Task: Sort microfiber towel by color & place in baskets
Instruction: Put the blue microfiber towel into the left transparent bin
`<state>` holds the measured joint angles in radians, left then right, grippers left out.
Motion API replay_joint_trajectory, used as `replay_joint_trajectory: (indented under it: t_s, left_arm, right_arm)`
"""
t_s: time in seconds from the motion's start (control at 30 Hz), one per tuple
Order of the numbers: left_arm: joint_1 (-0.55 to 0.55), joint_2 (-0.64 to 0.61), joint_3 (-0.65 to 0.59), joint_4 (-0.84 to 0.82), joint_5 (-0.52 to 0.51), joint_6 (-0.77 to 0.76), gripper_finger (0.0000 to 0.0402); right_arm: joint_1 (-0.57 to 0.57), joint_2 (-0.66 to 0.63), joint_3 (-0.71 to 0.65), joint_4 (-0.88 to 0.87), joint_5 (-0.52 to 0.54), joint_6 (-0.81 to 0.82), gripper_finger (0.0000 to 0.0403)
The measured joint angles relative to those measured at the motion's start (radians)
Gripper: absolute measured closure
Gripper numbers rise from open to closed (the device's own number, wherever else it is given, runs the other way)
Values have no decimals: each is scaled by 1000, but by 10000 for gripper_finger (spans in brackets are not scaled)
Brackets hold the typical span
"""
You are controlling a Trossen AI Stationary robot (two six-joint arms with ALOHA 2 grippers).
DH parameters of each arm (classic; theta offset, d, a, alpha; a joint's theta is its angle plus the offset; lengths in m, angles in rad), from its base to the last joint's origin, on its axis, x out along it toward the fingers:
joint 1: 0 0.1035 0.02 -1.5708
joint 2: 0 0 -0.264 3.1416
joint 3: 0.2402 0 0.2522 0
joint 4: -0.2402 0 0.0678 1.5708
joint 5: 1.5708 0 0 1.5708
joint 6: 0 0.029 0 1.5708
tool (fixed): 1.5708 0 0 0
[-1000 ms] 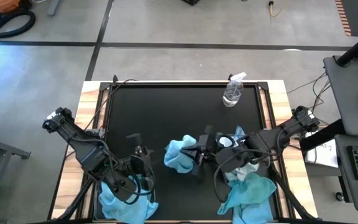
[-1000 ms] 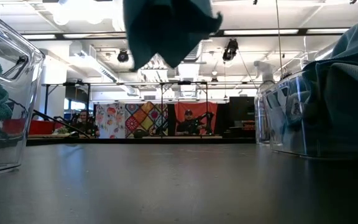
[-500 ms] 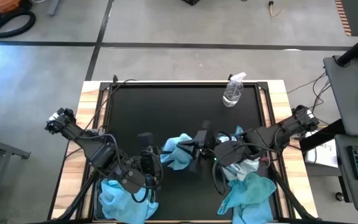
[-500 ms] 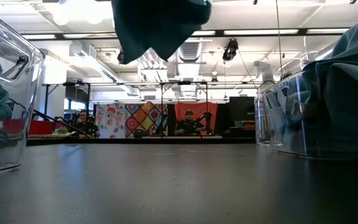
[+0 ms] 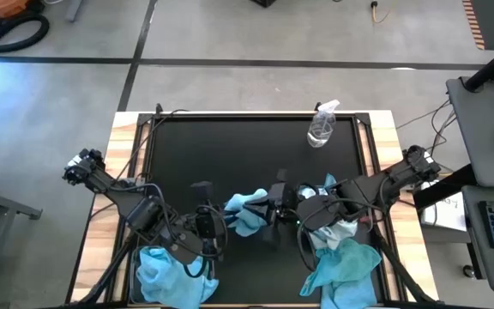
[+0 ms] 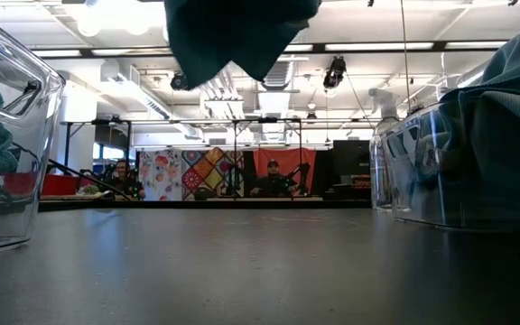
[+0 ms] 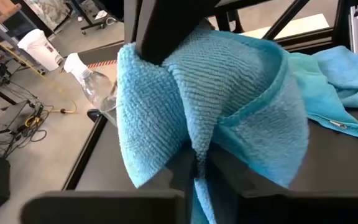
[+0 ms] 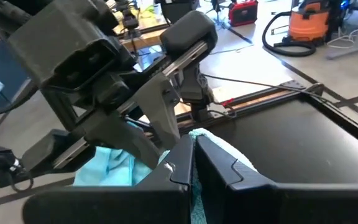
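Turquoise microfiber towel (image 5: 245,212) lower centre, lifted off the worktop (image 5: 247,154): left pincer (image 5: 215,221) and right pincer (image 5: 268,209) both clamped on it.

Towel (image 5: 245,211) between both tools above table (image 5: 247,154) middle, baskets (image 5: 148,279) at near corners
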<state>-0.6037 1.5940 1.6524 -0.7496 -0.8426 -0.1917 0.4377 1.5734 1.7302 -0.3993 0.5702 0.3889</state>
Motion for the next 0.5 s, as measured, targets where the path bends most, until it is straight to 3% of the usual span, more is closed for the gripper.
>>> replay_joint_trajectory:
  t_s: [0.4, 0.5]
  left_arm:
    - [-1, -1, 0, -11, 26, 0, 401]
    - [-2, -2, 0, -22, 27, 0, 401]
  right_arm:
    - [3, 0, 0, -13, -29, -50, 389]
    - [3, 0, 0, -14, -93, -50, 369]
